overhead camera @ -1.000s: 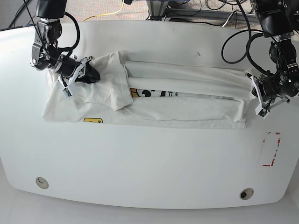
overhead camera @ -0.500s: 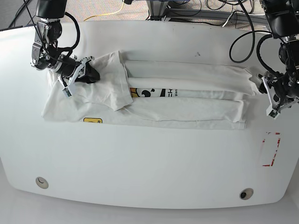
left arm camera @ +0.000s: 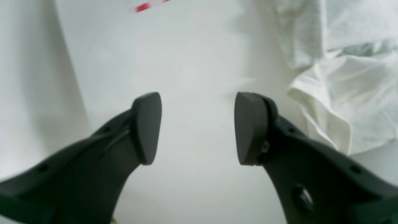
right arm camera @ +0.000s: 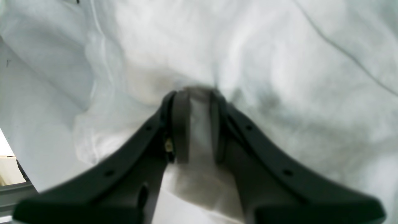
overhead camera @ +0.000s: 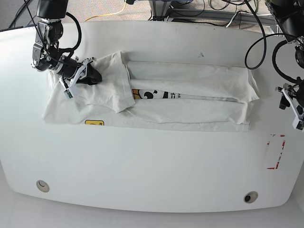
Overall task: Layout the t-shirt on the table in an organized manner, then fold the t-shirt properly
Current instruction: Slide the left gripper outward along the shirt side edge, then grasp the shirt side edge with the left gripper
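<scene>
- T-shirt (overhead camera: 190,102), white and wrinkled, lay stretched lengthwise across the far half of the table (overhead camera: 152,161), its long sides folded inward so that a strip of printed graphic (overhead camera: 154,94) showed between the folds.
- A small yellow-orange logo patch (overhead camera: 94,122) sat at the shirt's near edge, toward the table's left end in the base view.
- Right gripper (right arm camera: 196,93) was closed to a narrow gap on a bunch of the t-shirt's cloth; in its wrist view fabric filled the space between the jaws and spread all around them.
- In the base view that gripper (overhead camera: 88,75) lay low over the shirt's left end, and its black body hid the cloth beneath it.
- Left gripper (left arm camera: 199,127) stood wide with nothing between the jaws, only bare tabletop behind them; the shirt's crumpled corner (left arm camera: 342,102) lay just beside one finger, apart from it.
- From the base view the left gripper (overhead camera: 293,105) hung at the table's right edge, partly cut off by the frame, clear of the shirt's right end.
- A red-outlined rectangle mark (overhead camera: 276,152) lay near the right edge, between the shirt and the near corner; a blurred red piece of it (left arm camera: 149,5) showed at the top of the left wrist view.
- Two small round holes (overhead camera: 42,185) (overhead camera: 250,197) sat near the table's front edge, one toward each corner.
- Cables (overhead camera: 204,12), a yellow one among them, ran along the floor beyond the far edge, too tangled to sort out.
</scene>
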### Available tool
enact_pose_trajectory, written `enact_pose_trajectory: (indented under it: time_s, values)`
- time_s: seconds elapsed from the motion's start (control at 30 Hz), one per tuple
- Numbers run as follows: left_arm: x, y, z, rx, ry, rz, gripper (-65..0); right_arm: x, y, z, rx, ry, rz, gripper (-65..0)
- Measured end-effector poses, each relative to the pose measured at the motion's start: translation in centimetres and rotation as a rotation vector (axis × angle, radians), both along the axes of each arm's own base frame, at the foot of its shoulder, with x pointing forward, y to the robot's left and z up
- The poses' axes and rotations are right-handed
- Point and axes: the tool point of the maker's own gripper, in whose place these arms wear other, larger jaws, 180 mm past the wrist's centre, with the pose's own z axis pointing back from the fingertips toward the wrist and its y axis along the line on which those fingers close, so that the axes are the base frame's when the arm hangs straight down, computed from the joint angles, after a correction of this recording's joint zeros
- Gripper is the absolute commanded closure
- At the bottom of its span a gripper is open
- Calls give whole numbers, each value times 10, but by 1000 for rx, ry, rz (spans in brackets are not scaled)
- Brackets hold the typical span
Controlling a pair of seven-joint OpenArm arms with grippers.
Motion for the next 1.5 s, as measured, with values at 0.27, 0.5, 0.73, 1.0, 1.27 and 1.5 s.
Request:
enact_pose_trajectory:
  time_s: [0.27, 0.5, 0.73, 1.0, 1.27, 1.5]
  values:
    - [-5, -15, -24, -167, 6, 25, -351, 0, 0, 0, -1, 0, -2, -130]
    - [-16, -37, -60, -394, 54, 49, -353, 0, 2, -1, 5, 2, -6, -130]
    - [-12, -54, -70, -608, 28, 62, -353, 0, 3, -1, 8, 2, -10, -130]
    - [-2, -54, -73, -681, 20, 86, -353, 0, 3, -1, 9, 2, -11, -130]
    - [-1, -58, -90, -757, 54, 129, -353, 0, 4, -1, 11, 1, -11, -130]
    - [-1, -85, -105, -764, 134, 72, -353, 1, 4, -1, 11, 0, -11, -130]
